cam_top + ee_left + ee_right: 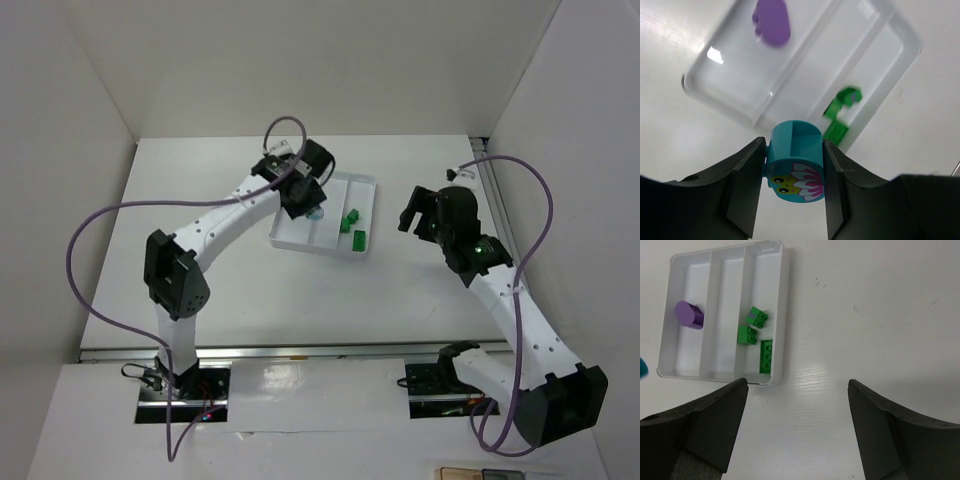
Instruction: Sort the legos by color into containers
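Four of the five pieces lie sorted in the white tray (pixel 680 355); the purple piece (pixel 689 314) sits alone in one outer compartment, and the three green bricks (pixel 746 334) lie in the opposite outer compartment; the middle compartment (pixel 722 315) holds nothing.

We judge the step in hand to be the placing of the last piece. The left claw (pixel 793 150) is closed part way on the cyan piece (pixel 792 160), one finger flat against each side; it holds the piece in the air over the tray. In the left wrist view the middle compartment runs away directly beyond the piece; whether the piece hangs exactly over that channel, or over the divider beside the green bricks, we cannot tell.

The next move calls for centring the piece over the middle compartment, lowering it between the dividers, then parting the fingers.

The cyan piece points its printed flower face back toward the wrist camera and its hollow end toward the tray; its axis appears to run along the fingers. The compartments' long axes run parallel to one another, along the tray's length; one green brick (pixel 766 356) lies lengthwise along its channel.

The right claw (pixel 797 384) is spread wide and grips nothing; it hangs above the bare counter (pixel 865 315), beside the tray's green side.
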You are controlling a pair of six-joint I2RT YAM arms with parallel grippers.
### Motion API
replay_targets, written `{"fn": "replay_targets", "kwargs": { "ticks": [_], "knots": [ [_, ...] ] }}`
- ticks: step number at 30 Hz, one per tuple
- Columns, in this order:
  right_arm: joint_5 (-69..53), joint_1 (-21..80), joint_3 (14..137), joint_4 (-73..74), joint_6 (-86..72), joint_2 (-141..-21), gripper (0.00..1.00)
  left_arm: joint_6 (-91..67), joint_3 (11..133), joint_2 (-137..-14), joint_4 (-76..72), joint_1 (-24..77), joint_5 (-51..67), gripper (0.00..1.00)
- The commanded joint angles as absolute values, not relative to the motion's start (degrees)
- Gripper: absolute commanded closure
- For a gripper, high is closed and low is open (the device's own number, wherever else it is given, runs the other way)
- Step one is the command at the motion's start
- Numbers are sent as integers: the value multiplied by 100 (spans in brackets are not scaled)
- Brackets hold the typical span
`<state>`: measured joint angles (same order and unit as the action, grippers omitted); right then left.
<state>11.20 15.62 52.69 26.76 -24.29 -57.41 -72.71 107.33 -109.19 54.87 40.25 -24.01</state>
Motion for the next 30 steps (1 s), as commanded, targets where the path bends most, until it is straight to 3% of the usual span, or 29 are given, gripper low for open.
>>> {"fn": "replay_targets", "kwargs": {
  "ticks": [1, 12, 14, 15, 16, 18, 19, 22, 26, 30],
  "knots": [
    [1406, 1600, 5309, 2794, -2461, -5581, 12, -6232, 11423, -11547, 5424, 3701, -2461, 78],
    [1512, 1600, 5309, 2900, -2513, -5757, 12, -5362, 12243, -12928, 4422, 3401, -1609, 76],
    [1512, 1600, 5309, 2900, -2514, -5757, 12, -5283, 12374, -13060, 4342, 3401, -1521, 67],
    [1460, 1600, 5256, 2900, -2514, -5818, 12, -5204, 12427, -13061, 4342, 3401, -1521, 57],
    [1459, 1600, 5256, 2900, -2514, -5818, 12, -5203, 12428, -13061, 4342, 3401, -1521, 33],
    [1459, 1600, 5256, 2900, -2566, -5880, 9, -5125, 12428, -13061, 4272, 3349, -1521, 11],
    [1459, 1600, 5256, 2900, -2566, -5880, 7, -5020, 12428, -12974, 4271, 3349, -1407, 6],
    [1660, 1600, 5317, 3014, -2706, -6020, 0, -4573, 12375, -12719, 4078, 3349, -1161, 3],
    [2151, 1600, 5440, 3172, -2970, -6143, 0, -3966, 12226, -11990, 3930, 3507, -1160, 3],
    [2592, 1600, 5581, 3340, -3234, -6196, 0, -3000, 11105, -10708, 3149, 3788, -968, 3]
  ]
}}
